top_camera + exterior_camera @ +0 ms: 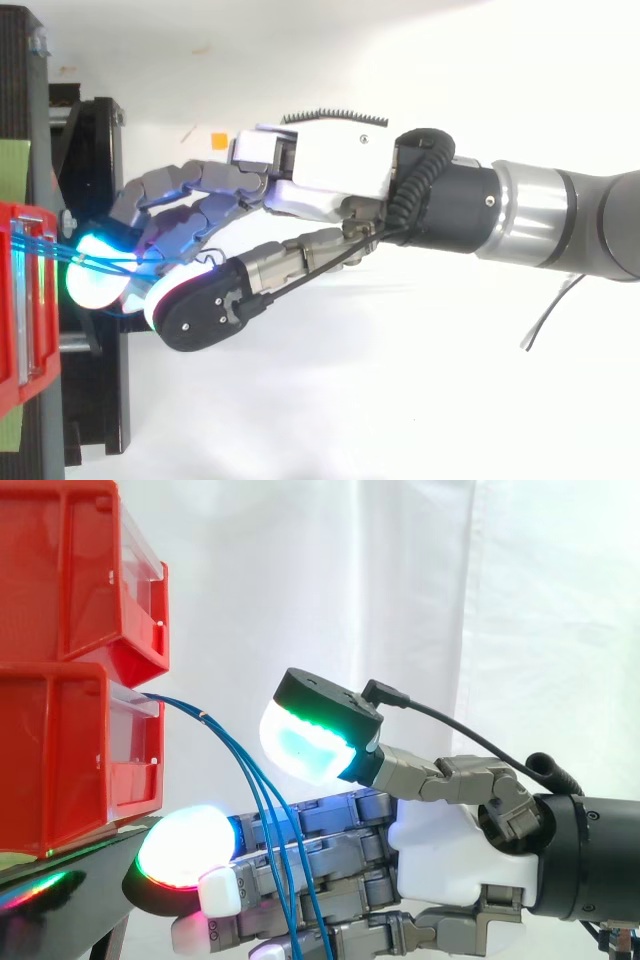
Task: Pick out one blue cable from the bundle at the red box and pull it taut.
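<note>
Several thin blue cables (237,758) leave the front of the lower red bin (70,760) and droop down to the right, crossing the hand's fingers. The hand (450,855) reaches in from the right with its fingers nearly straight, their glowing fingertips (185,845) close to the bin's lower front. Its thumb is raised above the fingers with a green-cyan pad, apart from the cables. From above, the cables (110,262) run from the red bin (25,300) over the fingertips of the hand (330,165). I see no cable pinched.
A second red bin (70,570) sits stacked above the lower one. Both rest on a black stand (95,400) at the left. A white curtain hangs behind, and the arm takes up the right side.
</note>
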